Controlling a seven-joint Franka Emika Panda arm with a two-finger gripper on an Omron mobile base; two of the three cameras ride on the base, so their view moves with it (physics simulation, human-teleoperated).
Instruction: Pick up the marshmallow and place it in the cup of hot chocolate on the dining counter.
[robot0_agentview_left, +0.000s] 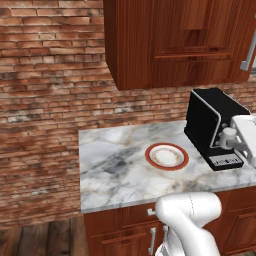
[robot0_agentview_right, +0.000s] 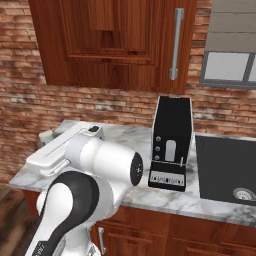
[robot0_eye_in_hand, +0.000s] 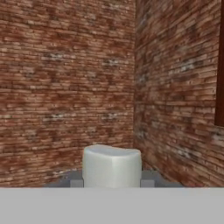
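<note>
One tiny pale grey-white squarish marshmallow (robot0_eye_in_hand: 112, 162) sits pinched in my two-finger gripper (robot0_eye_in_hand: 112, 179), carried high and facing a red brick wall (robot0_eye_in_hand: 65, 87).

Both dark fingertips (robot0_eye_in_hand: 77, 179) press against the block's sides, so it rides level. I judge I hold it lifted to clear the grey-veined marble counter (robot0_agentview_left: 115, 165) before heading for the cup of hot chocolate on the dining counter. On this counter lies a round white plate with a red rim (robot0_agentview_left: 167, 156), with nothing on it that I can see, beside a black box-shaped coffee machine (robot0_agentview_left: 212, 122). A dark sunken sink basin (robot0_agentview_right: 222, 167) shows just its drain.
</note>
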